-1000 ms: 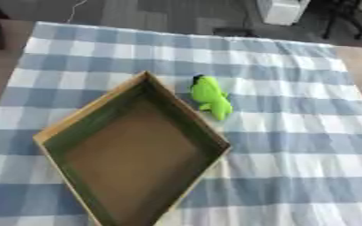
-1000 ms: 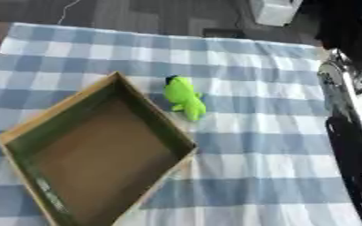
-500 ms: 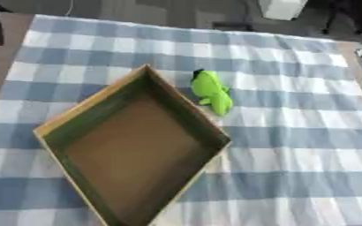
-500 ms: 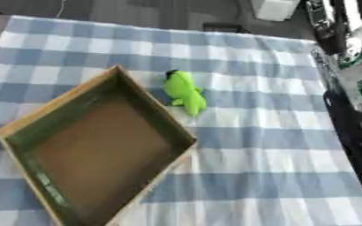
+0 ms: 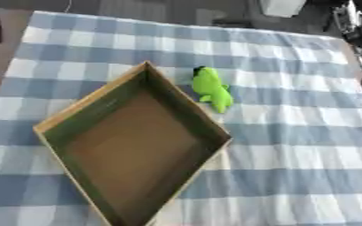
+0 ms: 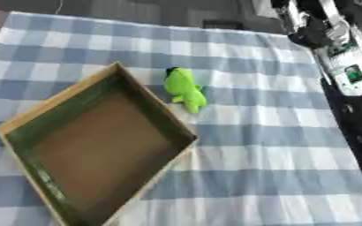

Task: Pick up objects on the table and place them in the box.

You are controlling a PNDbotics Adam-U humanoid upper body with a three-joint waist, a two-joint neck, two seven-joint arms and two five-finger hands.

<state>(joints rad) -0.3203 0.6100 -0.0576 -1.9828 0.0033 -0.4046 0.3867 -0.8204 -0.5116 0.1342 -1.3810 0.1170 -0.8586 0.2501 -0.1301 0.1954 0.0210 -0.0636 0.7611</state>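
Green toy (image 5: 212,89) lies on the counter (image 5: 292,132), which has a blue and white checked cloth over it. The toy is bright green, with a small dark bit at its far end. It is soft in shape and lies lengthways, pointing away from the robot and a little to the left. It is just beside the far right wall of the box (image 5: 76,121), near the box's far corner. I cannot tell if it touches the wall.

The box is big, open on top and turned like a diamond, so one corner points away from the robot. Its rim is tan, its inner walls look dark green, and its floor is brown. Nothing is seen inside it. It sits on the left half of the cloth, and its near corner runs off the bottom of the picture.

The right arm (image 6: 346,66) comes in along the right edge of the right eye view. It is black with a white and silver part and a small green patch on it. The right hand (image 6: 307,26) is up at the far right corner, above the edge of the cloth and well apart from the toy. It holds nothing that I can see. It is too fuzzy to tell if its fingers are spread or curled.

A bit of the left hand shows at the top left edge of the left eye view.
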